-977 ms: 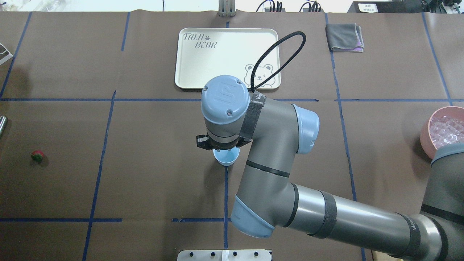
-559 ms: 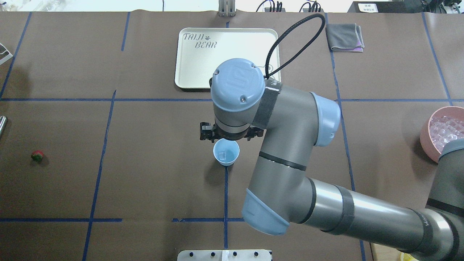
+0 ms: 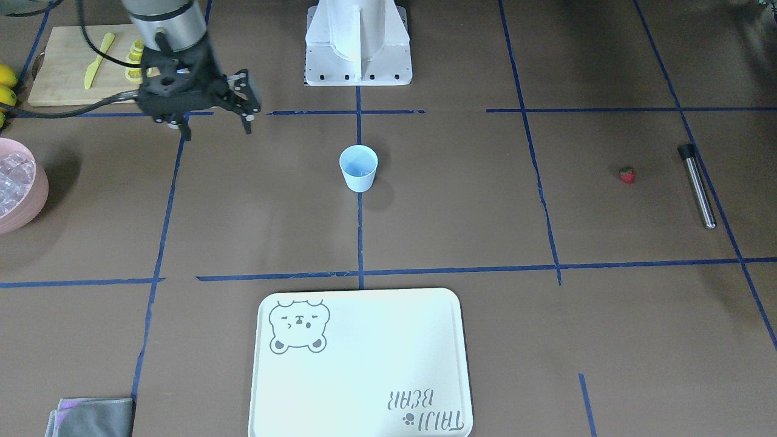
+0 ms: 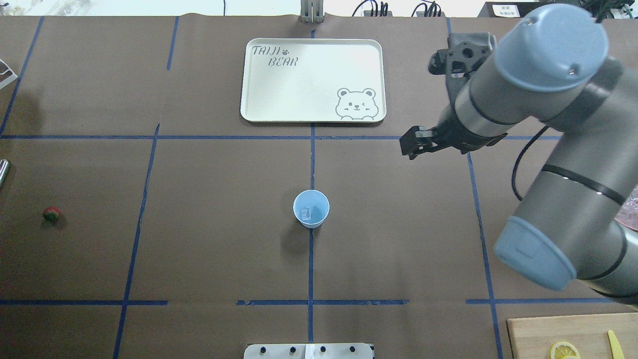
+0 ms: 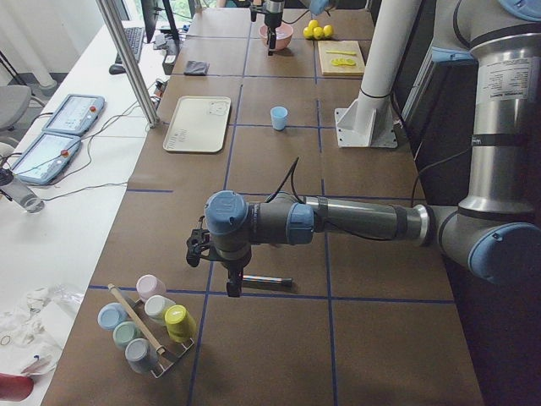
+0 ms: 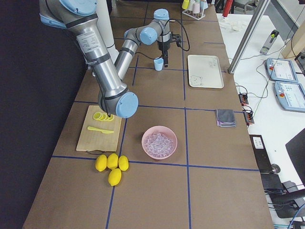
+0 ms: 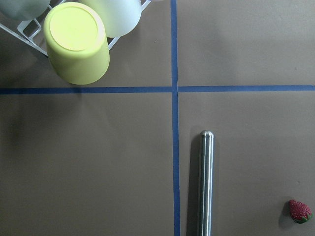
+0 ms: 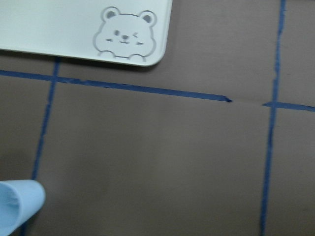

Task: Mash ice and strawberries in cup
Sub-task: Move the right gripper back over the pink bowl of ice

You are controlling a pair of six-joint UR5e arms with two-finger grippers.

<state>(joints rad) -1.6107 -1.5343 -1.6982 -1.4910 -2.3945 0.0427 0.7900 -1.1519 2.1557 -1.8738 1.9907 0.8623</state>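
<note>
The pale blue cup [image 4: 311, 208] stands upright at the table's middle with one clear ice [image 4: 305, 213] cube inside. More ice fills the pink bowl [image 3: 13, 182] at the table's right end. The strawberry [image 4: 51, 214] lies alone far to the left, also in the left wrist view [image 7: 299, 211]. My right gripper [image 3: 215, 124] hangs open and empty above the table, well to the right of the cup. My left gripper [image 5: 233, 283] hovers over the steel rod [image 5: 266, 279]; it is open and empty.
A cream bear tray [image 4: 313, 80] lies behind the cup, a grey cloth [image 3: 91, 416] beyond it to the right. The steel rod [image 3: 697, 185] lies past the strawberry. A rack of upturned cups [image 7: 76, 42] sits at the left end. Cutting board with lemon slices [image 3: 130, 60] near my right base.
My right gripper has lifted from over the cup and swung away to the right and back. The cup is uncovered and an ice cube shows inside it.
</note>
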